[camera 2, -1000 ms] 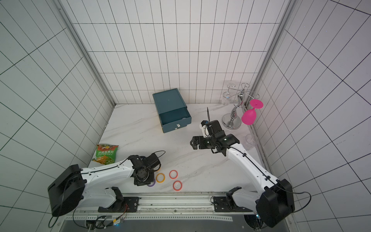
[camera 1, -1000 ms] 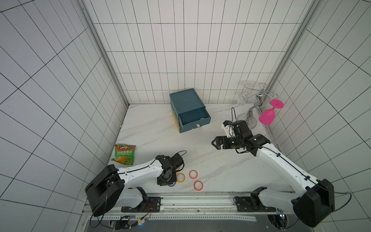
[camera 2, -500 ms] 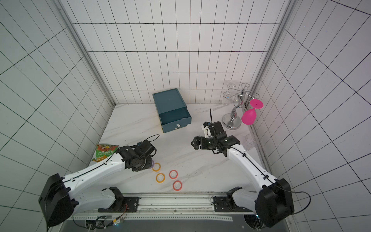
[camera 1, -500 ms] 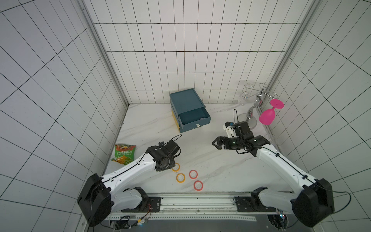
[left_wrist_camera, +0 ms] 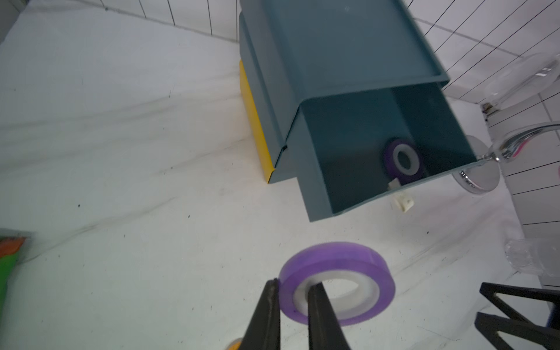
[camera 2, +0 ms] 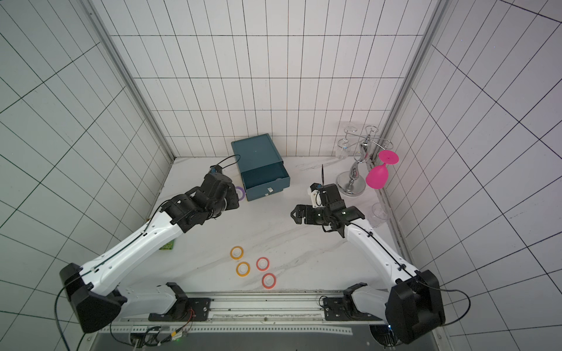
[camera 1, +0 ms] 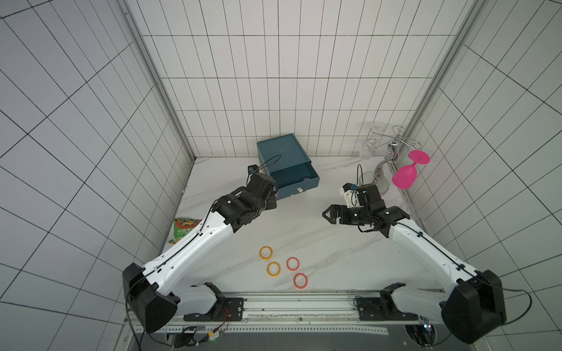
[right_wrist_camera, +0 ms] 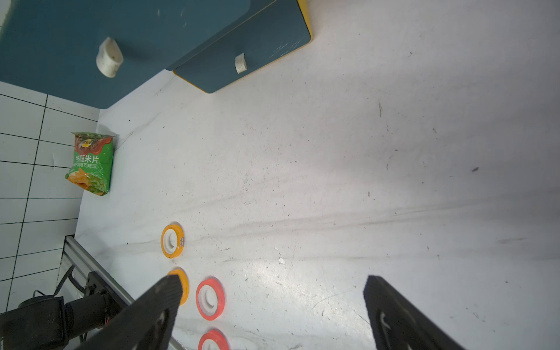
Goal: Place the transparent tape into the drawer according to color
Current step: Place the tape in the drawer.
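My left gripper (left_wrist_camera: 294,282) is shut on the rim of a purple transparent tape roll (left_wrist_camera: 336,281), one finger outside and one in its pale centre. It hangs above the table just left of the teal drawer cabinet (camera 1: 281,152), and the roll (camera 2: 240,193) peeks out past the wrist. The top drawer (left_wrist_camera: 363,145) stands pulled out, with another purple roll (left_wrist_camera: 401,160) inside. Two orange rolls (camera 1: 265,252) (camera 1: 273,269) and two red rolls (camera 1: 293,263) (camera 1: 300,280) lie near the front edge. My right gripper (camera 1: 327,214) hovers open and empty right of the middle.
A green snack bag (camera 1: 184,229) lies by the left wall. A chrome glass rack (camera 1: 383,170) with a hanging pink glass (camera 1: 404,177) stands at the back right. A clear glass (camera 2: 377,212) sits by the right wall, close to the right arm.
My left arm has lifted the purple roll from beside the other rolls at the front and carried it back toward the open drawer. The right arm has hardly moved.
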Controlling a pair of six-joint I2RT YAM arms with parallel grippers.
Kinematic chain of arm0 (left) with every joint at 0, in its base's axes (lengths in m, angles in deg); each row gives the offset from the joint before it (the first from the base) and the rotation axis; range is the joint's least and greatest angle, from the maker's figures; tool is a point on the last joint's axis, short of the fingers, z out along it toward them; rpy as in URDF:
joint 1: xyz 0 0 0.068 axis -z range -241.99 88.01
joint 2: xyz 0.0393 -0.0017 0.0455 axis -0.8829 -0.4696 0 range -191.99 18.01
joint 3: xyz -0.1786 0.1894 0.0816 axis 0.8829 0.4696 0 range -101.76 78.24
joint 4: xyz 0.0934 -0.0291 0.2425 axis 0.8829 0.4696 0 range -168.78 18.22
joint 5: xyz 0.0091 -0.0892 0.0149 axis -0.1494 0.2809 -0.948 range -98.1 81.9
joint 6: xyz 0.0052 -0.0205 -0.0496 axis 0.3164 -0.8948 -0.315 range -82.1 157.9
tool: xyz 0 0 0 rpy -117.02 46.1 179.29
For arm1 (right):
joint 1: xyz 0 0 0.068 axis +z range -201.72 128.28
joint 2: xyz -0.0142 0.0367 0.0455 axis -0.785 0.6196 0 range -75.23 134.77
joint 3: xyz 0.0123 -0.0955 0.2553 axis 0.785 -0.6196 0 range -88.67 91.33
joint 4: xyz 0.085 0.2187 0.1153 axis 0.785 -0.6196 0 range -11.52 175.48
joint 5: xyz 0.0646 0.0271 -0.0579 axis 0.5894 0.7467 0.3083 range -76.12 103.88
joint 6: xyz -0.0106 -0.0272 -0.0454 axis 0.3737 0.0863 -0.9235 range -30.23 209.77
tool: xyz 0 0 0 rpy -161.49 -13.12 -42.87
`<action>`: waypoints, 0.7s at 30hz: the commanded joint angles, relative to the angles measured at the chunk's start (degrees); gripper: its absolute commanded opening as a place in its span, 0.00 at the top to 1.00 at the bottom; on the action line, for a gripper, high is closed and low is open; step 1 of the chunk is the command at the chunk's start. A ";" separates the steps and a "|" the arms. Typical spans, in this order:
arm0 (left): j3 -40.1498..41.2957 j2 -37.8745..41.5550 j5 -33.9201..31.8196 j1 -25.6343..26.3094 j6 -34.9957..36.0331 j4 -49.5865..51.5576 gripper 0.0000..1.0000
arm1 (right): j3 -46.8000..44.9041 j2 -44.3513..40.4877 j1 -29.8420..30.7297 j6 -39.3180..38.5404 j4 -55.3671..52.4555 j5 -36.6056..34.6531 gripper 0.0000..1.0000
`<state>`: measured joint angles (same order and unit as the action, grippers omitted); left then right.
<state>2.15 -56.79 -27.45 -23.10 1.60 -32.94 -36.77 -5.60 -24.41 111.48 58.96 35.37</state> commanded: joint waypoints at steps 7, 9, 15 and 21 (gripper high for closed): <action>-10.98 -11.56 0.46 -2.59 10.55 -11.02 1.00 | -0.29 0.12 -0.93 0.96 1.73 0.65 0.01; -12.66 -13.95 0.73 -3.32 11.51 -11.13 1.00 | -0.07 0.23 -0.92 1.05 1.74 0.56 0.01; -13.75 -18.01 2.95 -4.53 12.27 -12.23 1.00 | -0.04 0.44 -1.08 1.05 1.83 0.61 0.01; -13.22 -20.12 5.46 -4.65 11.60 -12.50 0.85 | 0.04 1.21 -1.09 1.14 2.50 0.83 0.01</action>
<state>-9.94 -76.14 -23.78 -27.64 12.49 -43.52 -36.77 -5.10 -24.78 112.44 60.55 35.72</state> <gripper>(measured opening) 0.157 0.987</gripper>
